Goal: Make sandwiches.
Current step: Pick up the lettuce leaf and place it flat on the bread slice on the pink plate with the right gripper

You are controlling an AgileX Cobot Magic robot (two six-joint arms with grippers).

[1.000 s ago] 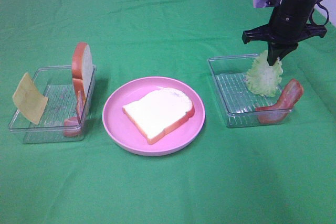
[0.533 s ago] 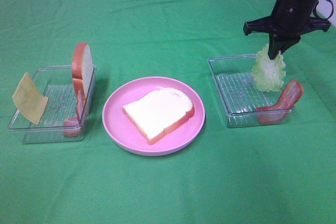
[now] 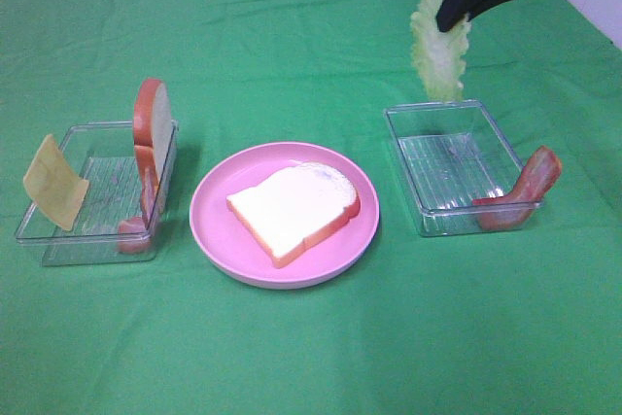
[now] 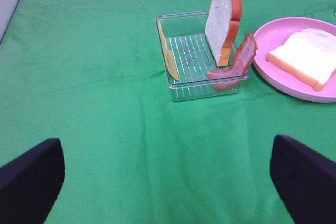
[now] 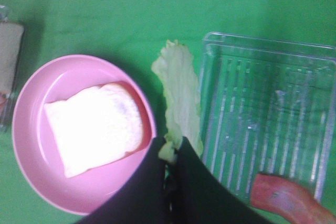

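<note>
My right pincer pinches the lettuce leaf by one edge, high above the right tray, near its far rim. Dangling limp, it could slip free or land askew on the bread slice.

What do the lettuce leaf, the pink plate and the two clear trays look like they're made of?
Lettuce leaf: likely thin flexible plastic, matte; it hangs limp and crinkled. Pink plate: probably hard plastic, smooth, slight sheen. Left tray and right tray: clear rigid plastic, glossy; the cloth shows through.
</note>
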